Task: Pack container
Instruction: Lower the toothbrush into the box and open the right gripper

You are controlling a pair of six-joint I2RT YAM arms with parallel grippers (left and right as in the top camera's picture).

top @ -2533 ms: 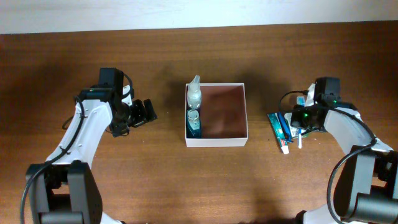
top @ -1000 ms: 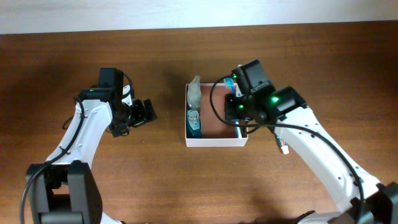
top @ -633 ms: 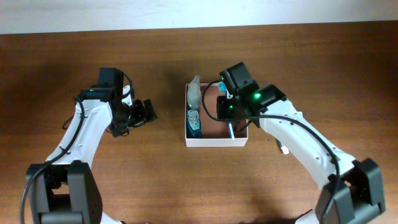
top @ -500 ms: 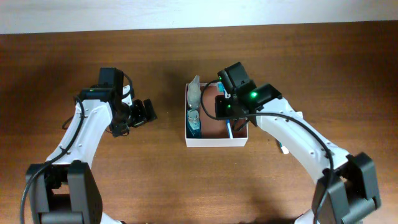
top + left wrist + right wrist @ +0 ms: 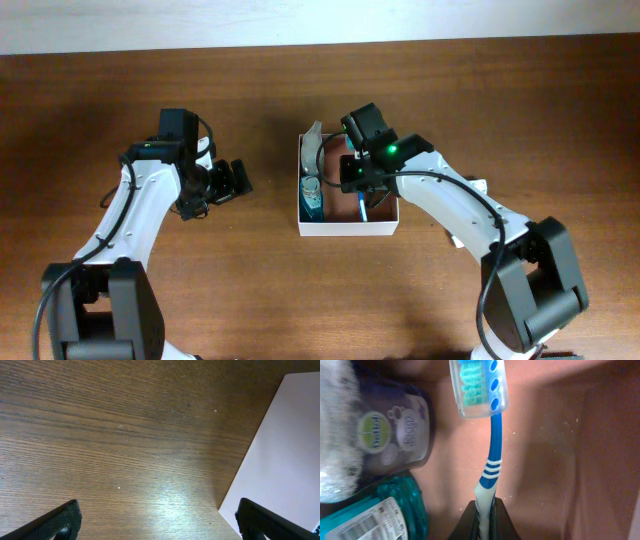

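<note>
The container (image 5: 340, 229) is seen at mid-table (image 5: 300, 300), its white walls around a reddish-brown inside. The right gripper (image 5: 484, 512) is lowered into it, its fingers pinched tight on the middle of a blue and white toothbrush (image 5: 490, 455). The brush head is covered by a clear cap (image 5: 479, 387) and lies over the container floor. A dark labelled bottle (image 5: 402, 430) and a teal bottle (image 5: 395, 510) are packed along the container's left wall, beside a frosted white item (image 5: 335, 435). The left gripper (image 5: 238, 178) is held off to the container's left, its fingers spread wide with nothing between them, above bare wood.
</note>
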